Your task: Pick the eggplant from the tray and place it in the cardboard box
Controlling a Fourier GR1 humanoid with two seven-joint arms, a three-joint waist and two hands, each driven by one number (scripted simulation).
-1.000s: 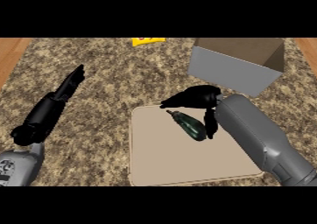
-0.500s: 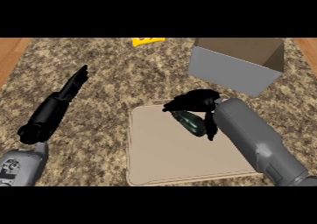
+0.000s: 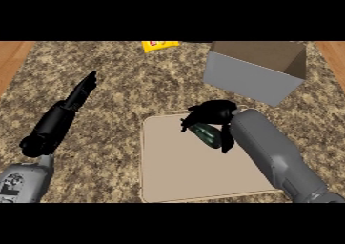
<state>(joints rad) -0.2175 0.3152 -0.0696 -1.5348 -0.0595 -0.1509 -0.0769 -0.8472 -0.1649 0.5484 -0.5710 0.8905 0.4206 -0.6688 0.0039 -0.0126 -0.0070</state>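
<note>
Eggplant [image 3: 206, 134] in the tray's [image 3: 182, 167] upper middle, right robot hand [image 3: 214, 112] curled round it; left robot hand [image 3: 82, 89] straight-fingered, released.

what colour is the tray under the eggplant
Plain beige, a flat square tray, seen in the head view.

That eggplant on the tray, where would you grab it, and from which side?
Around its middle, from above. The eggplant lies flat on the tray, long axis slanting, so fingers close across its narrow width. The right hand already curls over it that way.
</note>
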